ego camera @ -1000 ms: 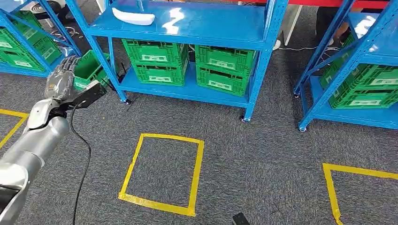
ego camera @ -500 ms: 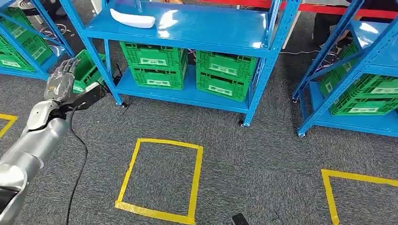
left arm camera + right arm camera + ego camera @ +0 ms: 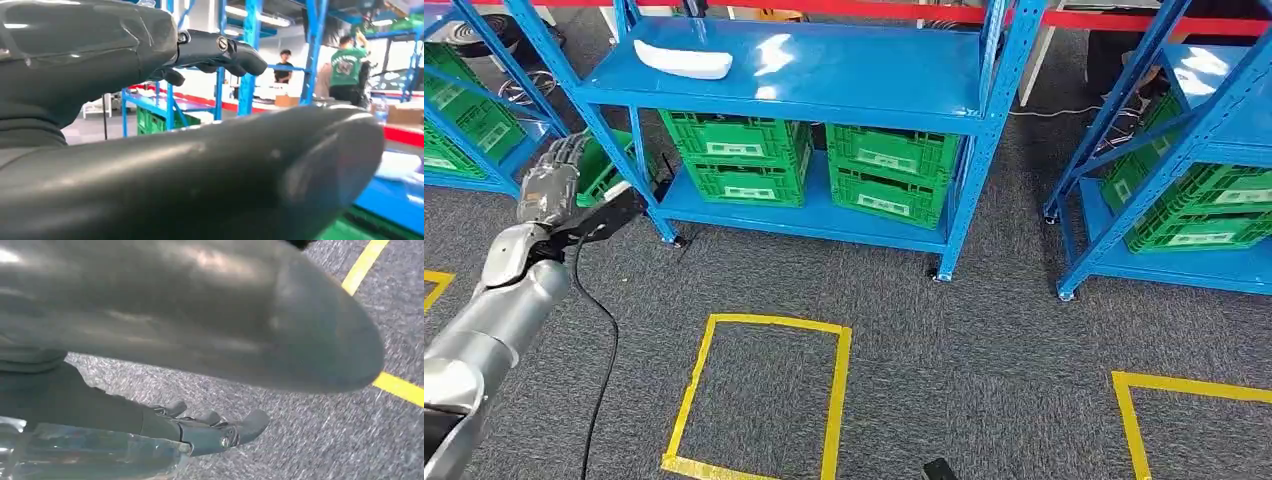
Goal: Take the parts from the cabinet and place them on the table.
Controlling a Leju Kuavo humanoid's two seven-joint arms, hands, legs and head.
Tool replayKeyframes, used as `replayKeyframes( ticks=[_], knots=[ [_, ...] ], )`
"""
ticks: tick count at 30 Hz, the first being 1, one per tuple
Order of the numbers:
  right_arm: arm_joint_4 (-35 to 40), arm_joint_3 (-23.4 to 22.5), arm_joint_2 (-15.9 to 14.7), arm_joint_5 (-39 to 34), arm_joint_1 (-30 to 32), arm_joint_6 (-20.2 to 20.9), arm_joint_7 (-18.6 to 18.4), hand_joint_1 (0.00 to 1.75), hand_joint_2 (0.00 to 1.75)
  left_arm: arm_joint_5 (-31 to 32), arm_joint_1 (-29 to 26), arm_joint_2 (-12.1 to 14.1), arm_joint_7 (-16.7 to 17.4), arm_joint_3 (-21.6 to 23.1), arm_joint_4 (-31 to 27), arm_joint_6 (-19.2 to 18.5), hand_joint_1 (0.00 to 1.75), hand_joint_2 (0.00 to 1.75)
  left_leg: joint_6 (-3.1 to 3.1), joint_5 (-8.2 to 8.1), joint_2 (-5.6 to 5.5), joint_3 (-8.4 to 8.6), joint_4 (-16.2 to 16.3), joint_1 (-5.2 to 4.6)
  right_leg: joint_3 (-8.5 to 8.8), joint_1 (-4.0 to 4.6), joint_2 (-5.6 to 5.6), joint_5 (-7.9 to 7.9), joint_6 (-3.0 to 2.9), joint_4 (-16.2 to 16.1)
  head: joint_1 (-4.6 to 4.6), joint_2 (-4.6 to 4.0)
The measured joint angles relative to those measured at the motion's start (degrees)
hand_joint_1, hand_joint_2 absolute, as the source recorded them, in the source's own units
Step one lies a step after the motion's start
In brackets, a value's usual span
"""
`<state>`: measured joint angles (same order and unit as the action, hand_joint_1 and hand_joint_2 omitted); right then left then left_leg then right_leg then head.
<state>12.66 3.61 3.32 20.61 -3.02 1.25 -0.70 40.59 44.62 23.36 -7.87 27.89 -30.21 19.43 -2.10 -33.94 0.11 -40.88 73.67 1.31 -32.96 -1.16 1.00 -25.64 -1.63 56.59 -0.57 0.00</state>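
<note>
Carpet (image 3: 984, 330) below — left hand (image 3: 549, 185) raised, empty.

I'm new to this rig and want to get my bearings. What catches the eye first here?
The bright blue shelf rack fills the upper middle of the head view, with green crates on its bottom shelf and a white part lying on the shelf above. On the grey carpet in front, a yellow tape rectangle stands out. The left hand is raised at the left, holding nothing.
</note>
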Motion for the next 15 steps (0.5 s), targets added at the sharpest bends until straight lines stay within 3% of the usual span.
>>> replayKeyframes(
  ticks=[1, 2, 4, 5, 6, 7, 9, 10, 11, 12, 13, 15],
  knots=[
    [0.00, 0.02, -0.09, -0.09, 0.03, -0.24, -0.17, 0.00, 0.00, 0.00, -0.06, -0.17, 0.15, -0.13, 0.26, 0.15, 0.00, 0.00, 0.06, 0.66, 0.01, -0.77, -0.56, 0.02, 0.59, 0.04, 0.17, -0.49, 0.09, 0.00, 0.02, 0.00],
    [0.00, 0.07, -0.15, -0.09, -0.01, -0.46, -0.26, 0.00, 0.00, -0.02, 0.01, -0.22, 0.20, -0.44, 0.42, 0.33, 0.00, 0.00, 0.22, 3.14, 0.02, -0.44, -3.42, 0.02, 1.27, 0.07, 0.41, -0.93, 0.17, 0.00, 0.00, 0.00],
    [0.00, 0.28, -0.24, -0.15, -0.09, -1.01, -0.55, 0.00, 0.00, -0.02, 0.45, -0.26, 0.17, -1.18, 0.74, 0.61, 0.00, 0.00, 0.86, 11.08, 0.00, 2.34, -13.07, -0.02, 2.82, 0.15, 0.77, -1.89, 0.42, -0.03, 0.02, 0.00],
    [-0.02, 0.35, -0.26, -0.22, -0.01, -1.60, -0.72, 0.00, 0.00, -0.02, 0.57, -0.33, -0.11, -1.40, 1.11, 1.03, 0.00, 0.00, 1.45, 13.98, -0.05, 3.24, -16.57, -0.24, 3.06, 0.18, 0.88, -2.31, 0.60, -0.17, 0.04, 0.00],
    [-0.04, 0.37, -0.30, -0.24, -0.07, -2.10, -0.79, 0.00, 0.00, -0.04, 0.63, -0.46, -0.41, -1.55, 1.44, 1.36, 0.00, 0.00, 1.68, 11.86, -0.01, 3.27, -16.31, -0.79, 3.37, 0.46, 1.04, -2.54, 0.99, -0.20, 0.22, 0.00],
    [-0.04, 0.44, -0.52, -0.22, -0.14, -2.52, -0.91, 0.00, 0.00, 0.02, 0.71, -0.61, -0.72, -1.72, 1.53, 1.51, 0.00, 0.00, 2.13, 11.96, -0.27, 4.20, -17.04, -0.97, 3.18, 0.46, 1.08, -2.89, 1.37, -0.08, -0.14, 0.00],
    [-0.04, 0.57, -0.74, -0.22, -0.04, -2.67, -1.16, 0.00, 0.00, 0.02, 0.67, -0.92, -1.09, -2.16, 1.62, 2.03, 0.00, 0.00, 2.57, 11.87, -0.31, 4.11, -16.93, -1.09, 3.56, 0.51, 1.05, -3.35, 2.15, -0.62, 0.09, 0.00],
    [-0.02, 0.57, -1.09, -0.22, -0.13, -2.71, -1.22, 0.00, 0.00, 0.04, 0.63, -1.00, -1.22, -2.30, 1.59, 2.23, 0.00, 0.00, 2.96, 12.19, -0.28, 4.93, -18.01, -0.44, 3.26, 0.68, 0.77, -3.86, 2.42, -0.46, 0.09, 0.00],
    [-0.02, 0.59, -1.40, -0.22, -0.15, -2.71, -1.29, 0.00, 0.00, 0.07, 0.66, -1.20, -1.29, -2.36, 1.59, 2.32, 0.00, 0.00, 3.21, 12.01, -0.30, 5.44, -18.34, -0.68, 2.83, 0.75, 0.05, -4.40, 2.43, 1.26, 0.18, 0.00],
    [-0.02, 0.61, -1.46, -0.22, -0.28, -2.71, -1.29, 0.00, 0.00, 0.07, 0.84, -1.38, -1.29, -2.45, 1.64, 2.36, 0.00, 0.00, 3.65, 11.80, -0.19, 5.63, -18.33, -0.64, 0.75, 0.67, -0.11, -5.67, 2.15, 4.93, 0.26, 0.00],
    [-0.02, 0.61, -1.64, -0.22, -0.32, -2.71, -1.31, 0.00, 0.00, 0.07, 0.79, -1.64, -1.29, -2.45, 1.73, 2.34, 0.00, 0.00, 3.87, 11.57, -0.23, 5.78, -18.33, -0.68, -2.74, 0.65, -0.23, -7.50, 1.89, 10.68, 0.26, 0.00],
    [-0.02, 0.63, -1.88, -0.22, -0.17, -2.71, -1.31, 0.00, 0.00, 0.13, 0.34, -2.03, -1.29, -2.45, 1.94, 2.34, 0.00, 0.00, 3.97, 11.00, -0.30, 6.15, -18.28, -0.84, -8.31, 0.68, -0.24, -9.18, 2.08, 18.62, 0.26, 0.00]
  ],
)
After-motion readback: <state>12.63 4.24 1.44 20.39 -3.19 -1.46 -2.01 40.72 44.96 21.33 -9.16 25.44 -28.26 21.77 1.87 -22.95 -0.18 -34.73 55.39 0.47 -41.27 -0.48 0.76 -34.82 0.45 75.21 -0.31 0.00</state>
